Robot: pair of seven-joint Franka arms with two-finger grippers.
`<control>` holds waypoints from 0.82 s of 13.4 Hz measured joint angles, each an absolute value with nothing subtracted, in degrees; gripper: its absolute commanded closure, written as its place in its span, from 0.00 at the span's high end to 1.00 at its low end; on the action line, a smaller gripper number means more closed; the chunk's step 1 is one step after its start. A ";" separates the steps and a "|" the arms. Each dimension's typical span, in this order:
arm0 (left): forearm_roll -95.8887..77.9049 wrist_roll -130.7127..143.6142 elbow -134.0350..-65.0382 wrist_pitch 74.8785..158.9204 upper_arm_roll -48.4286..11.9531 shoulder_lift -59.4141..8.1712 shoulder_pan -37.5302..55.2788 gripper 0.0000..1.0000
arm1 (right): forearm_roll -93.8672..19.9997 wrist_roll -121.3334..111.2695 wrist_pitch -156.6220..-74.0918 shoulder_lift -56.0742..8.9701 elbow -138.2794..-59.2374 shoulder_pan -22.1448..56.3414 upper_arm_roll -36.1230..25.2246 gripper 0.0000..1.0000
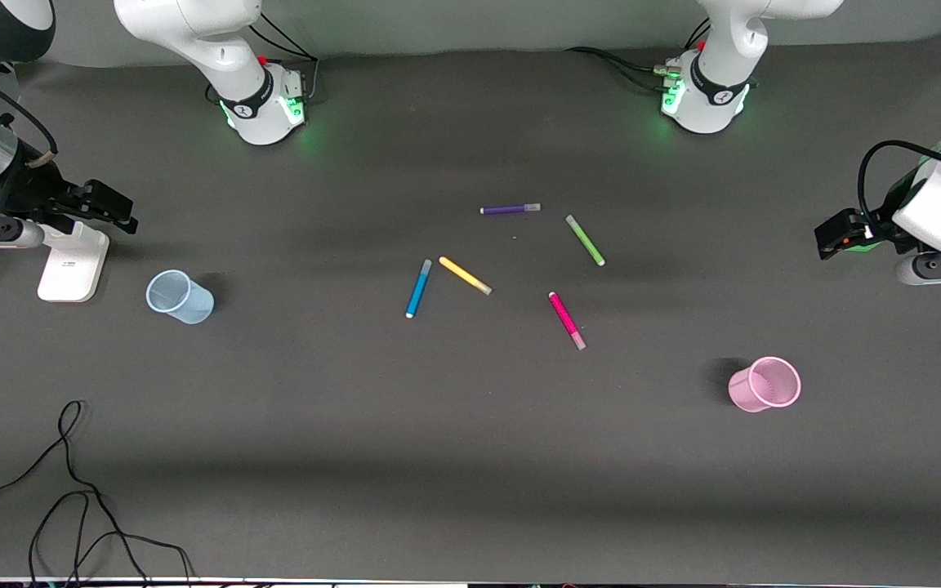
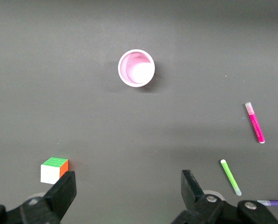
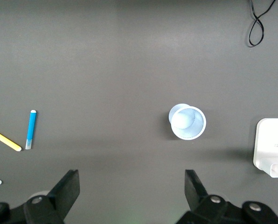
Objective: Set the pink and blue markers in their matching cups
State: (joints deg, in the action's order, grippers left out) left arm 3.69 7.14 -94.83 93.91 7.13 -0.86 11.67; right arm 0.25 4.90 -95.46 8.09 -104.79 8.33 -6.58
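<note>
The blue marker (image 1: 419,288) with a grey cap and the pink marker (image 1: 567,320) with a paler cap lie flat mid-table. The pale blue cup (image 1: 180,296) stands toward the right arm's end. The pink cup (image 1: 764,384) stands toward the left arm's end, nearer the front camera. My right gripper (image 1: 115,214) is open and empty, up at its end of the table; its view shows the blue cup (image 3: 187,122) and the blue marker (image 3: 31,129). My left gripper (image 1: 828,237) is open and empty at its end; its view shows the pink cup (image 2: 136,68) and the pink marker (image 2: 254,122).
Purple (image 1: 510,209), green (image 1: 585,240) and yellow (image 1: 465,275) markers lie among the task markers. A white block (image 1: 73,261) sits under the right gripper. A colour cube (image 2: 54,170) lies under the left gripper. A black cable (image 1: 70,490) loops near the table's front edge.
</note>
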 measured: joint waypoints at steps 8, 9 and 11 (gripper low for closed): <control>3.68 7.14 -94.85 93.91 7.13 -0.95 11.67 1.00 | -0.11 5.03 -94.68 5.82 -104.80 8.51 -6.22 1.00; 3.68 7.14 -94.87 93.91 7.11 -1.12 11.68 1.00 | -1.16 5.87 -94.59 4.08 -104.80 8.73 -5.73 1.00; 3.67 7.14 -94.91 93.92 7.06 -2.11 11.78 1.00 | -5.54 9.77 -94.64 -1.62 -104.49 9.10 -3.91 1.00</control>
State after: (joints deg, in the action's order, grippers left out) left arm 3.67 7.14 -94.91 93.92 7.06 -2.11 11.78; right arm -5.54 9.77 -94.64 -1.62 -104.49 9.10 -3.91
